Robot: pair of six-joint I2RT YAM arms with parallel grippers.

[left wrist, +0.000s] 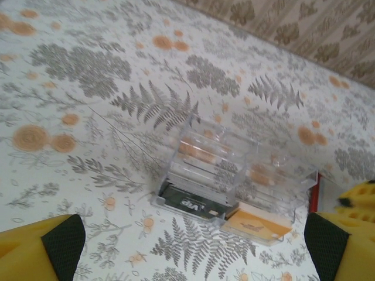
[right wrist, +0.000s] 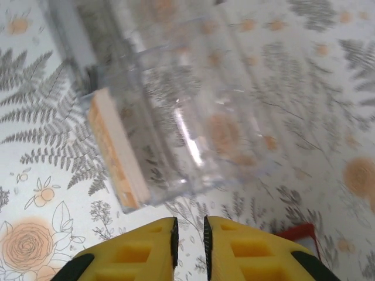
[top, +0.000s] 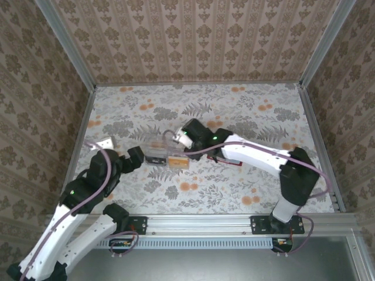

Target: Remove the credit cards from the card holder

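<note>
Left hand (left wrist: 193, 246) spread wide, nearest. Beyond it, clear card holder (left wrist: 225, 170) flat on worktop (left wrist: 88, 117); two credit cards (left wrist: 190, 204) poke from near edge, long axes crosswise. Right hand (right wrist: 188, 240) pinched narrow, grasping nothing, just beside holder.

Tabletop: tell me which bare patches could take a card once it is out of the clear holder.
Free: the far strip of the table between the back wall and the clear holder; also the near strip between the holder and the front rail. Crowded: around the holder, with the left pincer on its left and the right pincer above it.
</note>
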